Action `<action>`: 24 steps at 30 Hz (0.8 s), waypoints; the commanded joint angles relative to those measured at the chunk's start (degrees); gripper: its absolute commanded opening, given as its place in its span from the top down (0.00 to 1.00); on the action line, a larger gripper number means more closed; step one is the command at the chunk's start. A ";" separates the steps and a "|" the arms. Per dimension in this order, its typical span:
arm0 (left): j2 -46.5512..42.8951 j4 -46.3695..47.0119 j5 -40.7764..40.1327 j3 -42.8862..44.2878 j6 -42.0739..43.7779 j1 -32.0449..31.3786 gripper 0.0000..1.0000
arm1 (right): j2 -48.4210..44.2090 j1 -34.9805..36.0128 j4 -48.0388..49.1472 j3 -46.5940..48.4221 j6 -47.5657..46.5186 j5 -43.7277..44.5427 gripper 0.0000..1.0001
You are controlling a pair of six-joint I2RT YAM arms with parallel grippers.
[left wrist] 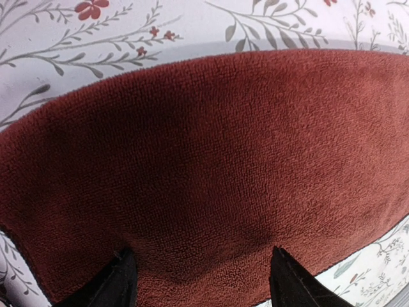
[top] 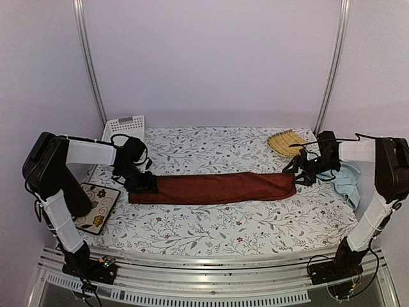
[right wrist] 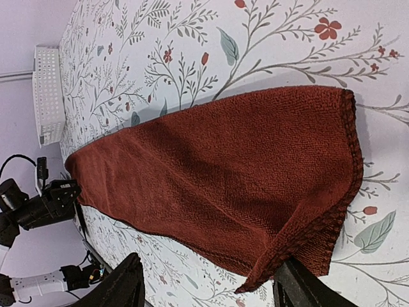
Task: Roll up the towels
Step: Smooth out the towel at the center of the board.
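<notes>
Two towels lie on the floral tablecloth (top: 211, 224), and only one of them is in hand at this moment. At the far left sit a patterned tile (top: 96, 206) and a white basket (top: 123, 128), both apart from the work.

My left gripper (left wrist: 201, 288) is down at the left end of the rust-red towel (top: 217, 187). Its jaws are spread wide, the two fingertips (left wrist: 121, 281) resting over the near hem with flat cloth between them. They pinch nothing that I can see.

The red towel lies folded into one long narrow band across the middle of the table, running from one gripper to the other. I judge it is stretched out like this so it can be rolled from one end without bunching.

At its right end my right gripper (right wrist: 208, 275) also stands wide. The towel's corner is slightly lifted and curled between its fingers, but the jaws are not closed on it.

Behind that gripper is the yellow woven mat (top: 285, 142). Just to its right the pale blue towel (top: 348, 178) lies crumpled near the table edge, not yet folded or rolled. I take this as the flattening step finished, with rolling not yet begun.
</notes>
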 commanded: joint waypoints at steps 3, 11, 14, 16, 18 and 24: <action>-0.05 0.73 1.10 -2.80 -0.84 -0.94 0.28 | -4.87 -0.73 -3.96 -1.95 -2.06 8.45 0.32; 1.23 0.08 1.22 -1.07 -0.34 -1.44 0.28 | -2.93 -1.38 -1.89 -7.48 -1.67 10.38 0.34; 1.51 -0.44 0.99 -0.30 0.14 -1.56 0.28 | -1.52 -1.39 -0.53 -8.38 -1.46 11.23 0.35; 1.61 -0.72 0.67 -0.05 0.45 -1.55 0.28 | -0.81 -1.39 0.76 -8.85 -1.02 11.18 0.35; 1.78 -0.84 0.55 -0.04 0.60 -1.56 0.28 | 0.18 -1.39 2.37 -8.95 -0.53 10.49 0.35; 2.38 -0.92 0.61 0.17 0.68 -1.57 0.29 | 4.04 -1.41 7.78 -8.89 0.83 6.45 0.36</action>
